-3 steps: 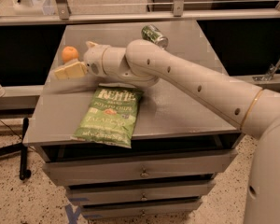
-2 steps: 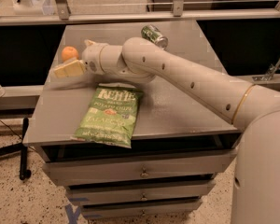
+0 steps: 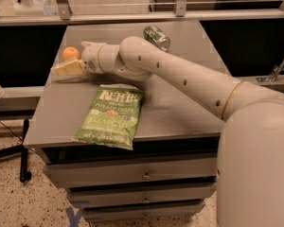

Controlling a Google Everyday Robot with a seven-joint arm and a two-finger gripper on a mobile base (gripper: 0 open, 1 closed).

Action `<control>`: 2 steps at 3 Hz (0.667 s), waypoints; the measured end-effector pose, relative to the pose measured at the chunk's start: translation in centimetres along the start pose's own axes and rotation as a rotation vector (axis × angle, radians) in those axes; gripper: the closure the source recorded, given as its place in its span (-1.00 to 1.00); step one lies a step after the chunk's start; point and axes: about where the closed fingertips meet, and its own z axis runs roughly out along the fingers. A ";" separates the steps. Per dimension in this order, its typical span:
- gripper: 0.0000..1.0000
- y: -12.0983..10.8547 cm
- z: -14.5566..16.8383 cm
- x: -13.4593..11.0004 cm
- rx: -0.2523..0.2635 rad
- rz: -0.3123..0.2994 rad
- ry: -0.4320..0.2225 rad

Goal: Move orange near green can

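The orange (image 3: pixel 71 53) sits near the far left edge of the grey cabinet top (image 3: pixel 180 112). My gripper (image 3: pixel 68 62) reaches in from the right at the orange and is open. One cream finger (image 3: pixel 67 69) lies just in front of the fruit, and the other finger is mostly hidden behind my hand. The green can (image 3: pixel 156 37) lies on its side at the back middle of the top, well to the right of the orange and just behind my arm.
A green Kettle chip bag (image 3: pixel 111 117) lies flat at the front left of the top, just in front of my arm. Drawers are below the top. A rail and a dark gap run behind the cabinet.
The arm has shifted slightly. The gripper stays at the orange, and the orange, the can and the bag have not moved.
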 end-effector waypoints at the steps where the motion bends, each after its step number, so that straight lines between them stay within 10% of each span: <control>1: -0.25 -0.6 0.4 0.3 0.000 -0.010 0.004; 2: 0.22 -1.2 -0.1 0.0 0.015 -0.029 0.010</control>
